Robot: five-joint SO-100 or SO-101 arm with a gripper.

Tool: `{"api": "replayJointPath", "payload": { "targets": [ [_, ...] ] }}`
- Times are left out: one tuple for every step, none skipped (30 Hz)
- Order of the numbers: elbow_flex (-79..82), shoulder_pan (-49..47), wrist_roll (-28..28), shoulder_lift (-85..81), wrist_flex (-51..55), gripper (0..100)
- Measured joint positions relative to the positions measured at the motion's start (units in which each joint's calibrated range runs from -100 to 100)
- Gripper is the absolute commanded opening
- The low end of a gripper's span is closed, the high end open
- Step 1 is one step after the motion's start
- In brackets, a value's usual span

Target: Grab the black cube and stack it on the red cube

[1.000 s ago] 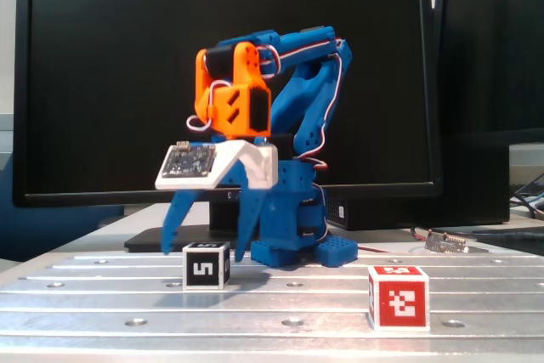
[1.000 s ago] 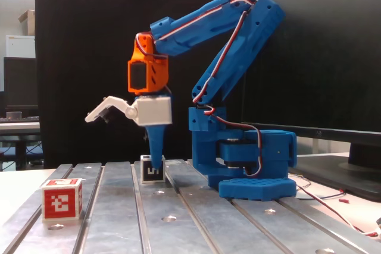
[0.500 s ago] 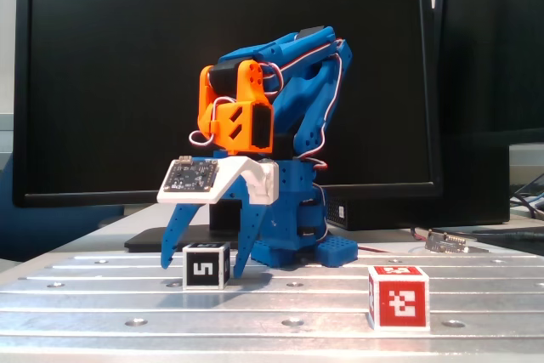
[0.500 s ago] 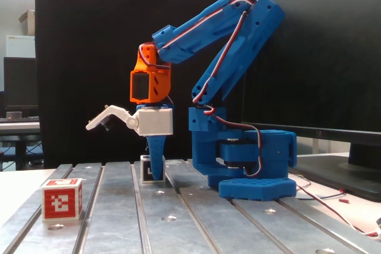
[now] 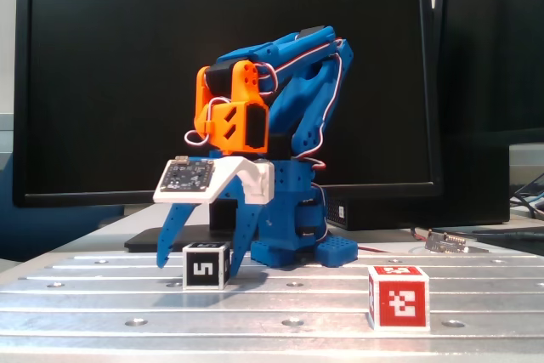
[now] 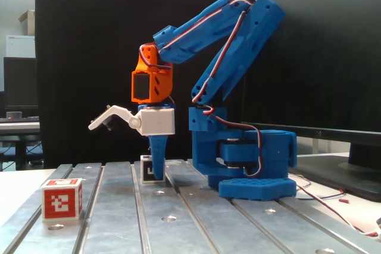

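Looking from left to right, I see my gripper (image 5: 197,258) has dropped lower than a moment ago, its wide-open fingers now on both sides of the black cube (image 5: 206,266) on the table, holding nothing yet, with the red cube (image 5: 399,297) waiting well apart.

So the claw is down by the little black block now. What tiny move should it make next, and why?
Probably close its fingers. In a fixed view the gripper stands open with one blue finger on each side of the black cube, tips down near the table. The red cube sits apart, so gripping comes before any carrying.
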Motion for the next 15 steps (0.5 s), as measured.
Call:
{"api": "replayJointPath", "payload": {
  "targets": [
    [0.00,-0.22,0.37,0.00,0.00,32],
    [0.00,-0.37,0.37,0.00,0.00,32],
    [0.00,-0.37,0.37,0.00,0.00,32],
    [0.00,-0.22,0.37,0.00,0.00,32],
    [0.00,0.07,0.37,0.00,0.00,32],
    [0.00,0.22,0.37,0.00,0.00,32],
    [0.00,0.22,0.37,0.00,0.00,32],
    [0.00,0.15,0.37,0.00,0.00,32],
    [0.00,-0.07,0.37,0.00,0.00,32],
    [0.00,-0.30,0.37,0.00,0.00,31],
    [0.00,-0.30,0.37,0.00,0.00,29],
    [0.00,-0.30,0.37,0.00,0.00,26],
    [0.00,-0.22,0.37,0.00,0.00,24],
    [0.00,-0.15,0.37,0.00,0.00,22],
    [0.00,-0.15,0.37,0.00,0.00,20]
  ]
}}
